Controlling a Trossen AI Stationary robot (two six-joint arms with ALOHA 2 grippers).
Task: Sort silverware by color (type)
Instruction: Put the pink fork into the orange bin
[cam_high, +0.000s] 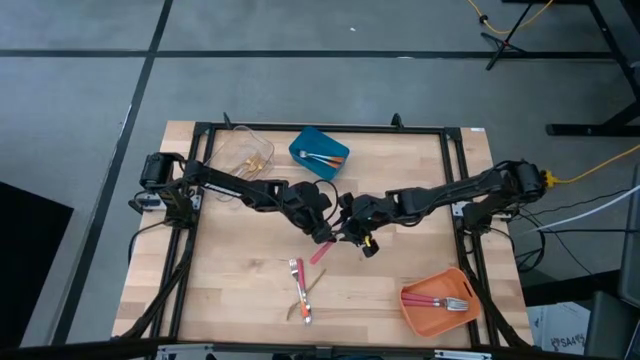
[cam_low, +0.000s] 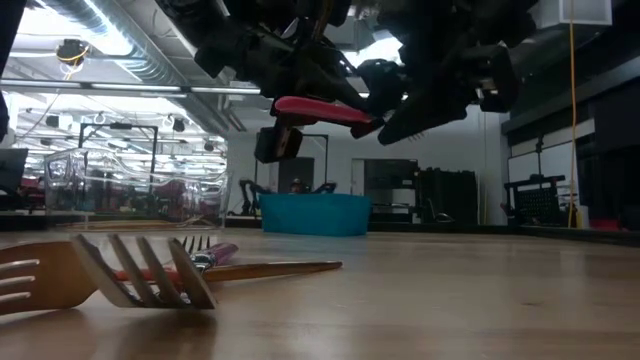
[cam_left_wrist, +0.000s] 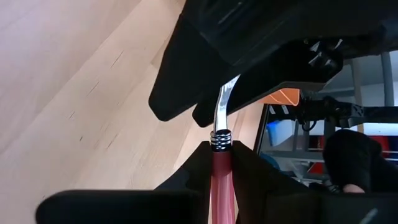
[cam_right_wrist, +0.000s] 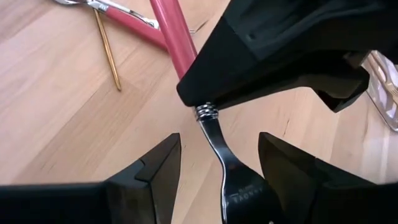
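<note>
A pink-handled, silver-headed fork (cam_high: 320, 252) is up in the air over the table's middle, between my two grippers. My left gripper (cam_high: 325, 232) is shut on its handle (cam_low: 320, 110). My right gripper (cam_right_wrist: 219, 149) faces it, open. Its fingers stand on either side of the fork's silver head (cam_right_wrist: 239, 193) without touching it. On the table near the front, a red-handled fork (cam_high: 296, 275) and a gold utensil (cam_high: 306, 295) lie flat, crossing each other. My left gripper pinches the pink handle (cam_left_wrist: 222, 171) between its two fingers, just behind the ringed collar (cam_left_wrist: 222, 142) where the silver neck starts. The fork is lifted clear of the table and lies about level. Its handle trails toward the near edge and its head points into the right gripper.
A clear bin (cam_high: 245, 150) with gold pieces and a blue bin (cam_high: 320, 152) with orange-handled pieces stand at the far edge. An orange bin (cam_high: 440, 300) with red-handled pieces sits at the near right corner. Bare wood lies between them.
</note>
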